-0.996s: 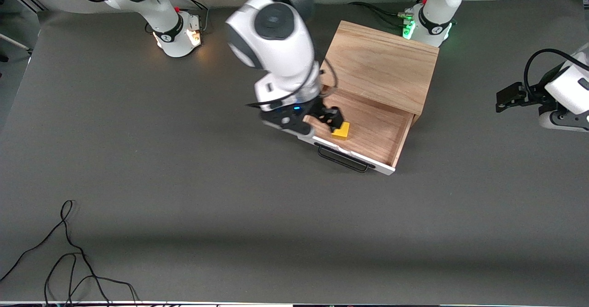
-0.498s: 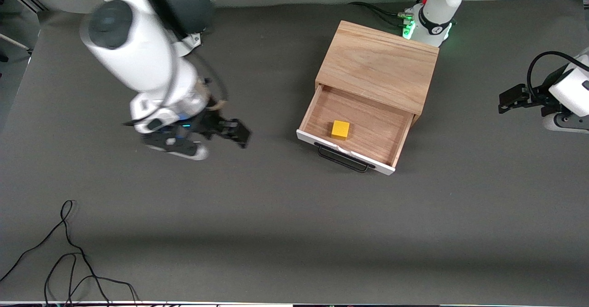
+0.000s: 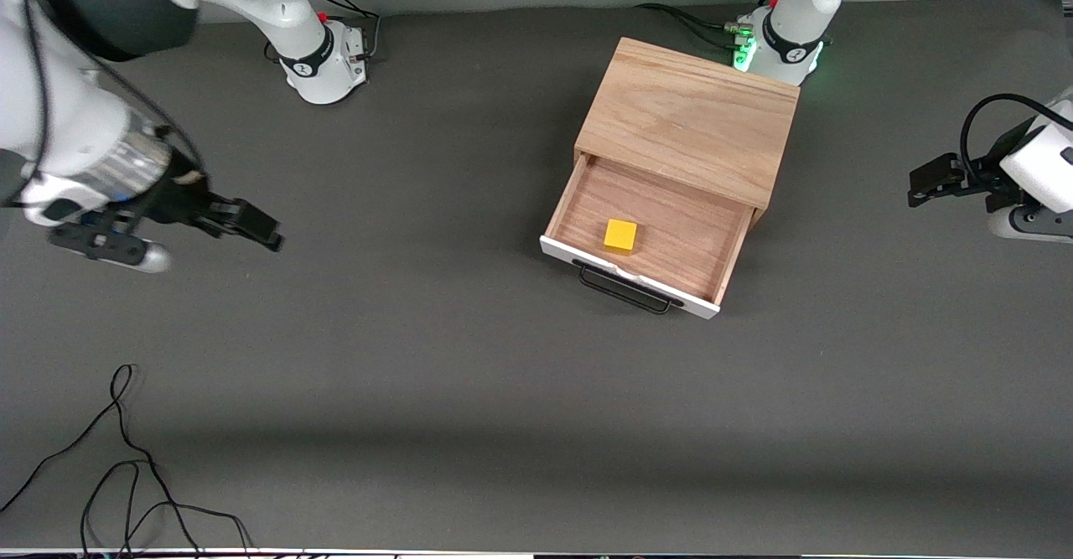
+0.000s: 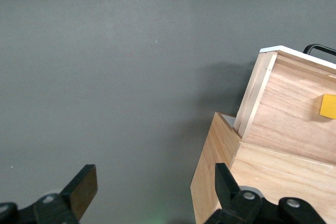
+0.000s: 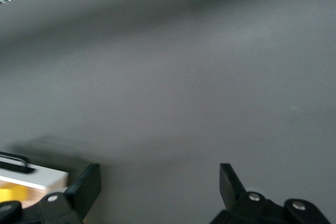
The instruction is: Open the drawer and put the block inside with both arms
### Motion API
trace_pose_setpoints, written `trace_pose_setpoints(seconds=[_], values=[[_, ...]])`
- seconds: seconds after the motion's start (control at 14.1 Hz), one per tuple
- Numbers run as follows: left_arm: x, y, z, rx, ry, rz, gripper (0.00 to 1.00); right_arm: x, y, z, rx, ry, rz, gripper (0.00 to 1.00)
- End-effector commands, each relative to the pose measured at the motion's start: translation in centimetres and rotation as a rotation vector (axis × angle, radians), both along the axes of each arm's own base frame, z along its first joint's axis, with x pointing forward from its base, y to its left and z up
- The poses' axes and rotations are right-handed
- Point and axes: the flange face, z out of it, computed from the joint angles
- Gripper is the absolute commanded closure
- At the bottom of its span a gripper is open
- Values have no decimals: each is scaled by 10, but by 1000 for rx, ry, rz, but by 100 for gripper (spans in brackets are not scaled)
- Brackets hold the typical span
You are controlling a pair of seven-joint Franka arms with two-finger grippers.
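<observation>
you are seeing the yellow block [image 3: 620,235] resting in the open drawer [image 3: 728,257], probably light, rigid and best pinched across flat sides, while the right gripper [image 3: 251,228] and left gripper [image 3: 922,182] are hanging released over bare table.
</observation>
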Motion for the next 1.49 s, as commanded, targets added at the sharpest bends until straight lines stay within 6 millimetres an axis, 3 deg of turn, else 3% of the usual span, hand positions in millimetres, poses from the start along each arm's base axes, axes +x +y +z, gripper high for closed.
trace_pose_setpoints(seconds=[0.0,0.14,0.28,0.5,1.28,1.42], values=[[1,1,4,-13,-3,-14,0,-26,-56,-2,-40,-13,59,0],[1,1,4,-13,-3,-14,0,-34,-91,1,-51,-19,117,0],[1,0,4,-13,-5,-15,0,-37,-105,0,-75,10,133,0],[1,-1,4,-11,-3,-15,0,-34,-90,-7,-122,28,175,0],[-1,-4,10,1,-11,-13,0,-21,-92,-6,-100,35,273,0],[-2,-5,10,2,-10,-15,0,-21,-77,-7,-101,35,287,0]])
